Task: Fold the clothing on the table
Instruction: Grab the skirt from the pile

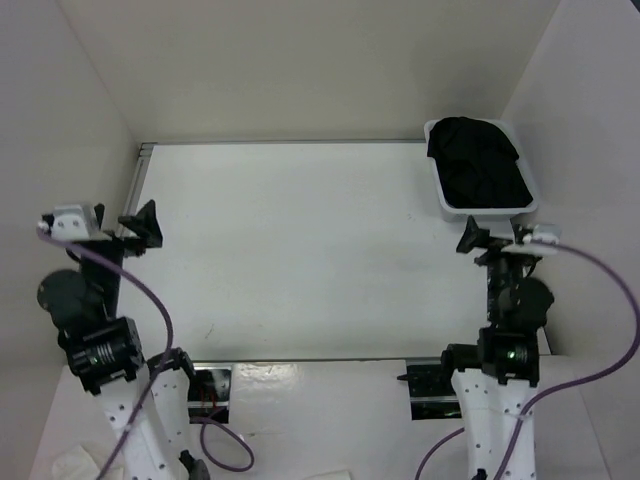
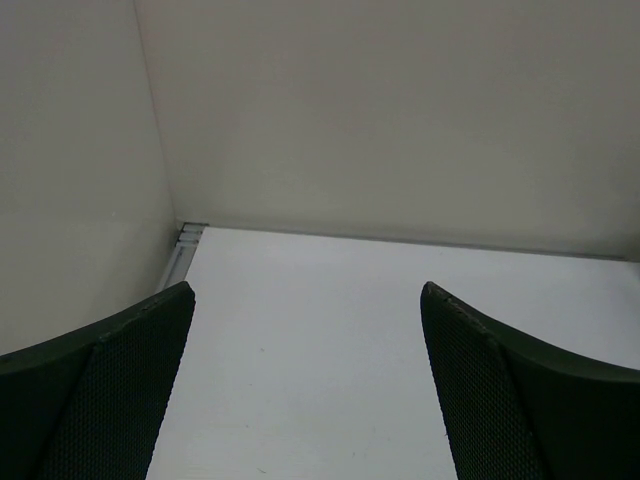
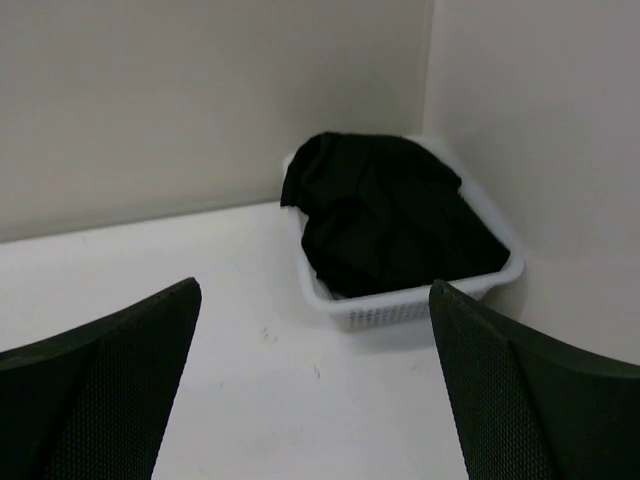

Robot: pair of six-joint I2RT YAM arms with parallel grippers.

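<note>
At the far right corner of the table (image 1: 300, 250), the black clothing (image 1: 478, 160) lies heaped in a white basket (image 1: 487, 211), just beyond the right gripper (image 3: 315, 290), whose jaws stand wide apart and hold nothing. Near the table's left edge, the left gripper (image 2: 305, 295) hangs equally wide and empty, well apart from the clothing.

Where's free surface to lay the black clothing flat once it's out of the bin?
The table is bare across the middle, from far rail to near edge, between the left hand and right hand. Only crowded spot: far right corner, where the bin of black clothing sits just beyond the right hand.
</note>
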